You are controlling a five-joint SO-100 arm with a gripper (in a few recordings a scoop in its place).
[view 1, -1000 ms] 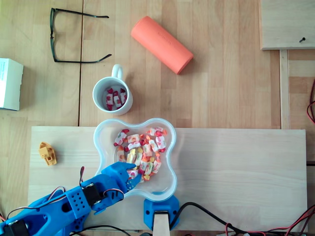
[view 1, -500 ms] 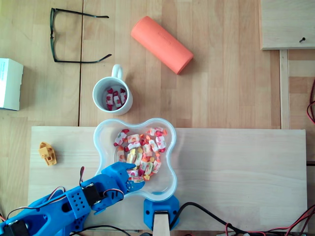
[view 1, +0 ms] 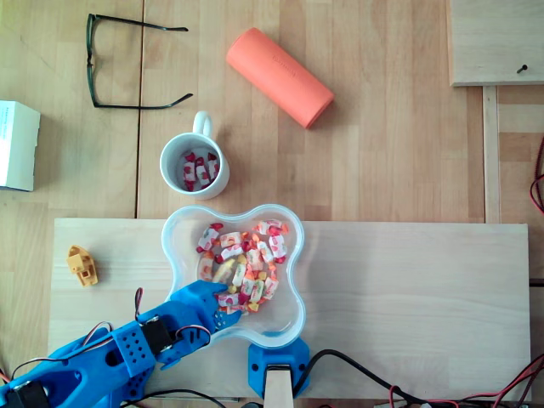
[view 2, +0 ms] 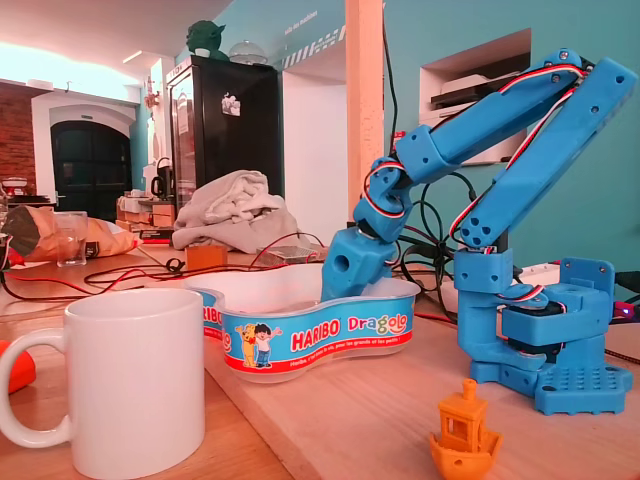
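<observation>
1. Claw (view 1: 228, 306): tips down inside the bowl (view 1: 294, 255), at its lower-left lobe in overhead view, touching the sweets (view 1: 248, 252).
2. Jaw gap: partly open, tips sit in among the wrappers; can't tell if it's changing. One red/white sweet lies right at the tips; gripped or not is unclear.
3. Fixed view: blue arm bends down over the bowl (view 2: 300, 340) rim, w/ claw tips hidden behind its labelled wall.
4. Bowl: 1, clear plastic w/ wavy rim, on the pale board (view 1: 408, 289) at the edge twd the mug (view 1: 202, 123).
5. Sweets: one heap in the bowl, overlapping too much to count. A few more in the mug, approx 3.
6. Mug: 1, white, upright, near the bowl but not touching it.
7. Others, 1 each:
   - pr of glasses (view 1: 90, 61)
   - orange tube (view 1: 279, 76)
   - small orange toy boat (view 1: 82, 264) on the board, left of the bowl
   - white box (view 1: 17, 144) at the left edge
</observation>
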